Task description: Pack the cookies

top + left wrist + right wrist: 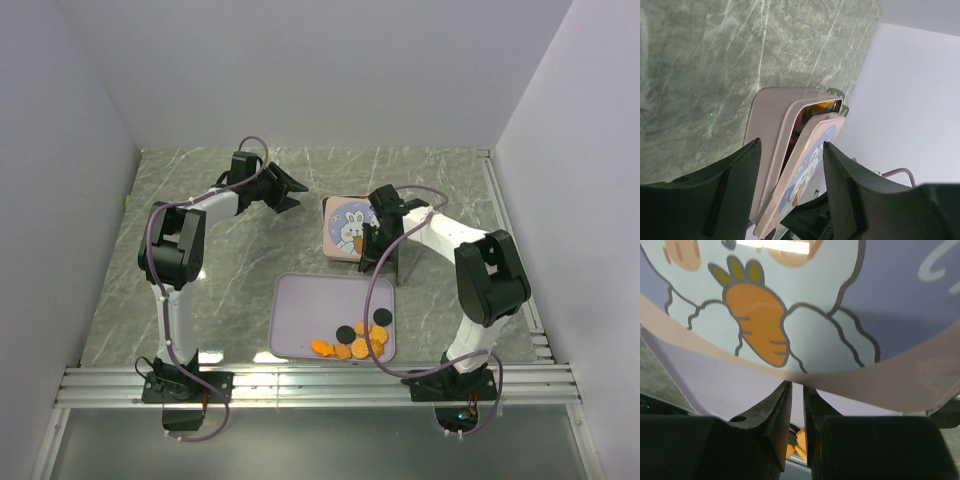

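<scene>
Room: pale matte walls (pixel 330 70) are closing in the table on three sides.
Surface: a green veined marble-look tabletop (pixel 200 300) is running back from a ribbed metal rail (pixel 320 385) at the near edge.
Left gripper (pixel 288 190): it is hovering over the far middle of the table, near the tin but apart from it, with its dark fingers (pixel 735 190) spread wide and holding nothing.
Left wrist only: this view is showing the square pink tin (pixel 770 130) from the side, with its lid tilted up off the base. Something orange is glowing in the gap, but I cannot tell what it is.
Tray: a lavender rectangular tray (pixel 310 300) with rounded corners is lying flat, just nearer than the tin.
Cookies (pixel 355 340): small flat orange and black rounds are lying clustered in the tray's near right corner. The right wrist view is catching only an orange glimpse (pixel 799 442) below its fingers.
Lid: the glossy pink lid with a cartoon rabbit and orange carrot (pixel 345 225) is facing upward in the top view. The right wrist view is filling with its print (pixel 790 300) and curved pink rim.
Right gripper (pixel 375 240): its black fingers are pressing almost together at the lid's rim, with nothing between them.
</scene>
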`<act>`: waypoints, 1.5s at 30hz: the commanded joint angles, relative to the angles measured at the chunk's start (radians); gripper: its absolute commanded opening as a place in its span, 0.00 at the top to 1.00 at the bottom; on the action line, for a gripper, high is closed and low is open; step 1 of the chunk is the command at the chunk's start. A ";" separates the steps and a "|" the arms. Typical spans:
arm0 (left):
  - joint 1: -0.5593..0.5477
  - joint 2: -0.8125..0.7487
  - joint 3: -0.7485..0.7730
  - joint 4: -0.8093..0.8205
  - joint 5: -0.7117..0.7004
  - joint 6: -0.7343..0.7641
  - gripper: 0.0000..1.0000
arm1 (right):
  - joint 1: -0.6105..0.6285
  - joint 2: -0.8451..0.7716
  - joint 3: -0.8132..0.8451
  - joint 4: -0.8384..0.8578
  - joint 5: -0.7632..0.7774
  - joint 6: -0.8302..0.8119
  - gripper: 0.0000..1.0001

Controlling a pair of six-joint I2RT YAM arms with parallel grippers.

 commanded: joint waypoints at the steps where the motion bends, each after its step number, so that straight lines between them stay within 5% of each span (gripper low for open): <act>1: 0.002 -0.061 -0.010 0.028 0.024 0.021 0.42 | 0.003 0.021 0.064 0.018 0.037 0.002 0.78; 21: 0.008 -0.070 0.017 0.002 0.021 0.053 0.43 | -0.016 0.102 0.190 -0.019 0.037 -0.018 0.80; 35: -0.087 -0.051 0.181 -0.013 0.064 0.231 0.47 | -0.056 0.133 0.222 -0.028 0.034 -0.031 0.80; 39: -0.119 -0.009 0.244 -0.024 0.074 0.256 0.53 | -0.057 0.144 0.224 -0.030 0.027 -0.037 0.80; 45: -0.136 0.066 0.313 -0.001 0.088 0.234 0.76 | -0.062 0.148 0.215 -0.025 0.015 -0.037 0.80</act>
